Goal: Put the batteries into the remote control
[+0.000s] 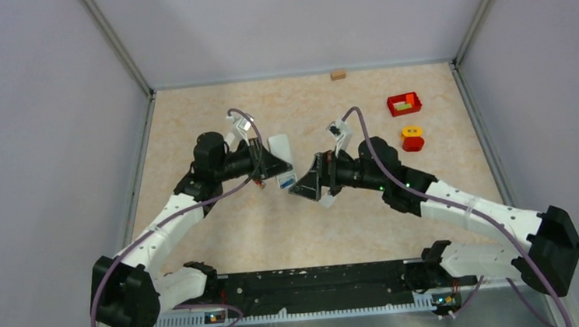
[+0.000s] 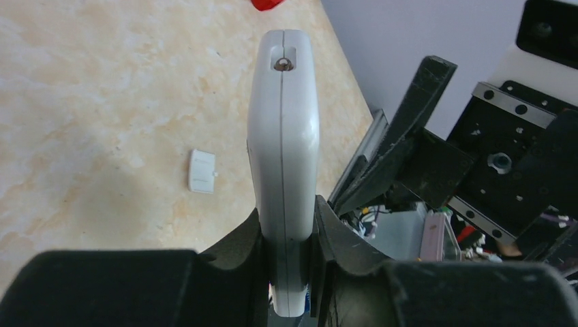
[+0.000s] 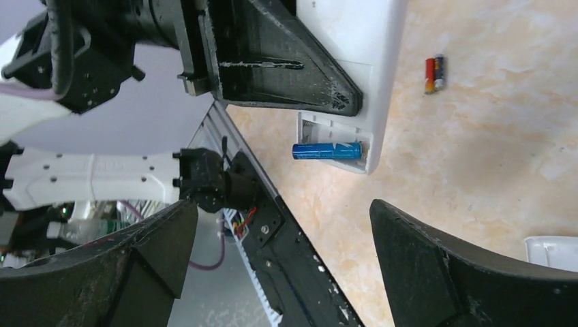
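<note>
Your left claw (image 2: 286,225) pinches the remote (image 2: 283,136) on edge, so its open bay faces the right claw (image 3: 283,204), spread and empty. Blue battery (image 3: 326,150) lies inside; spare battery (image 3: 434,73) waits nearby.

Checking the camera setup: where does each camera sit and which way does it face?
Top external: above and behind, facing down on table and both arms.
Left wrist: along the left gripper, shut on the remote control.
Right wrist: past the open right gripper to the blue battery.
All three share the remote control.
</note>
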Robot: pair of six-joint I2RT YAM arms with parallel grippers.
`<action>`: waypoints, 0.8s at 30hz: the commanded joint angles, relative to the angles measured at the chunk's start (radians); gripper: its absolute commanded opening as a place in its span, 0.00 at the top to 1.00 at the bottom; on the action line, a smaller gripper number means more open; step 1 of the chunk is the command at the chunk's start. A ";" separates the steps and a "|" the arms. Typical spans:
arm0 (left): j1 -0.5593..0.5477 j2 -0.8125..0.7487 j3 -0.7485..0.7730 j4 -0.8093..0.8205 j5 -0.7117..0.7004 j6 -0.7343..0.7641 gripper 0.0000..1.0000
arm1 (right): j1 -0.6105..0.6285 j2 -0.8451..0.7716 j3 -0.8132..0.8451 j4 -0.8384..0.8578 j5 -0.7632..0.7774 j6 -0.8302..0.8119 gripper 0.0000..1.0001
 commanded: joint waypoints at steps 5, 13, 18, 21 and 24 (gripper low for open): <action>0.003 -0.028 0.053 0.000 0.171 0.032 1.00 | -0.006 0.092 0.015 0.151 -0.162 -0.054 0.01; 0.004 -0.018 0.041 0.021 0.204 0.013 1.00 | -0.006 0.148 0.028 0.207 -0.165 -0.020 0.01; 0.003 -0.018 0.040 0.021 0.203 0.010 1.00 | -0.005 0.176 0.027 0.249 -0.160 0.003 0.02; 0.003 -0.017 0.040 0.023 0.204 0.004 1.00 | -0.004 0.191 0.028 0.275 -0.159 0.000 0.06; 0.004 -0.016 0.039 0.023 0.212 0.001 1.00 | -0.005 0.208 0.032 0.296 -0.163 -0.007 0.13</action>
